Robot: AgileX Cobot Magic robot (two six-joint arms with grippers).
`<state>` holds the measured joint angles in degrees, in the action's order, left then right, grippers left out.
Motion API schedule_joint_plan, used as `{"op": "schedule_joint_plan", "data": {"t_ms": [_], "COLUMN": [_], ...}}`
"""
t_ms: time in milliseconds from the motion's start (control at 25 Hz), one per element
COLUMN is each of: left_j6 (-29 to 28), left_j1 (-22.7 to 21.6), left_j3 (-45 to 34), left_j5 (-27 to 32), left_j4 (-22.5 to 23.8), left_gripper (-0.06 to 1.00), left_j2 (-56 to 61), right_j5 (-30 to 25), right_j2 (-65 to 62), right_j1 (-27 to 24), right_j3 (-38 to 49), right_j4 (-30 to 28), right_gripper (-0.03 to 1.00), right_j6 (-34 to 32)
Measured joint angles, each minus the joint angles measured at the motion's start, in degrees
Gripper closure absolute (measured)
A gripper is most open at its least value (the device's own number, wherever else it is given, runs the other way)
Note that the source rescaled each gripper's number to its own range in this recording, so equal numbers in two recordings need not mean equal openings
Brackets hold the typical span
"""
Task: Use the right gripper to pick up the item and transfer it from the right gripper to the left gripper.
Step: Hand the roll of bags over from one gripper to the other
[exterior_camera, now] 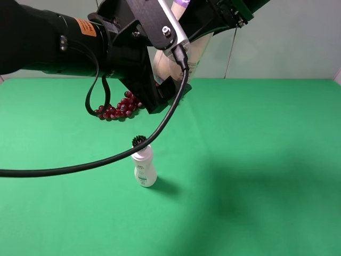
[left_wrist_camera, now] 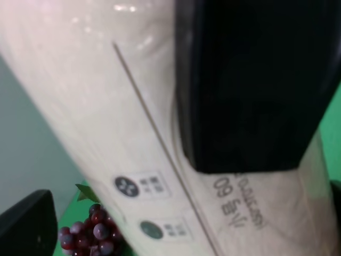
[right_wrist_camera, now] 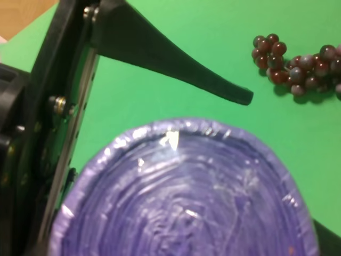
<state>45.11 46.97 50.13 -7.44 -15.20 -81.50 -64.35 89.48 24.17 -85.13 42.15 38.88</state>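
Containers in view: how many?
1. The thing up off the table, near the top of the overhead view, is a roll of purple bags. The white bottle stands upright on the green table, nearer the camera than the grapes. The arms may hide others.

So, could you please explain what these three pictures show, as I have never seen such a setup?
This is a robot with two black arms, each ending in a two-fingered claw. The wide picture comes from a camera mounted high over a green table; the other two come from cameras on the wrists. On the table are a bunch of red grapes and an upright small white bottle. In the air, the right claw holds a cream-wrapped roll of purple bags; its purple end fills much of the right wrist view. The left claw sits with fingers either side of the roll, apparently not closed yet.
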Motion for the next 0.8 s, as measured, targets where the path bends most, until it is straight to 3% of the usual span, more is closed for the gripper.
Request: {"op": "schedule_joint_plan", "data": {"t_ms": [400,520,720,800], "left_j6": [-6.2,-7.3,-7.5,-7.7], "left_j1": [0.1,0.1,0.2,0.3], "left_j3": [0.0,0.0,0.0,0.0], "left_j5": [-4.7,-5.1,-5.2,-5.2], "left_j4": [0.1,0.1,0.1,0.1], "left_gripper": [0.08,0.15,0.42,0.70], "left_j2": [-0.1,-0.1,-0.1,-0.1], "right_j5": [-0.6,-0.6,-0.6,-0.3], "right_j2": [0.0,0.0,0.0,0.0], "right_j1": [0.0,0.0,0.0,0.0], "right_j3": [0.0,0.0,0.0,0.0], "right_j4": [2.4,2.8,3.1,3.4], "right_gripper": [0.93,0.93,0.93,0.93], "right_j6": [0.0,0.0,0.0,0.0]}}
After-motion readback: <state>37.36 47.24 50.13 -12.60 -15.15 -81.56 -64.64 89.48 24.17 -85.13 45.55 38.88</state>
